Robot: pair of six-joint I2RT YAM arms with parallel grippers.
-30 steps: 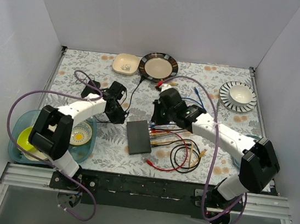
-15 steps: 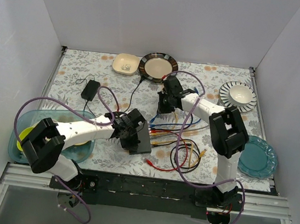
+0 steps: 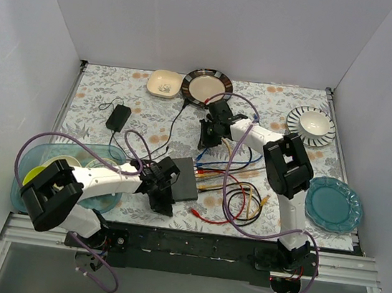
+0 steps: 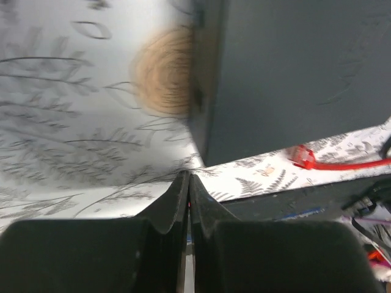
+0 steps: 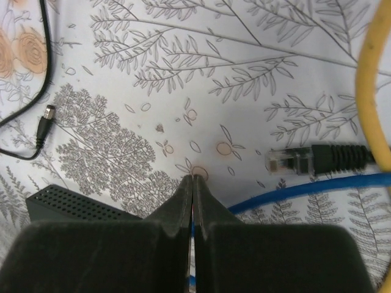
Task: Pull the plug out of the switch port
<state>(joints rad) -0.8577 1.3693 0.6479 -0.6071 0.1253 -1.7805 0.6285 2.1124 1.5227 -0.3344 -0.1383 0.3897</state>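
Left wrist: left jaws pressed together, empty, at switch [image 4: 293, 67] edge; right jaws same, nr plug [image 5: 311, 160]

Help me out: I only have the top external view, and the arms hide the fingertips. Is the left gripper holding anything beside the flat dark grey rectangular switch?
Observer: No. In the left wrist view the left gripper is shut with its fingers pressed together on nothing. The flat dark grey switch lies ahead and to the right of the tips.
Operator: And the other arm?
Observer: The right gripper is also shut and empty, with its tips over the bare floral tablecloth.
Operator: Is there a connector close to it?
Observer: Yes. A clear plug on a black cable lies loose on the cloth, to the right of the tips and plugged into nothing.
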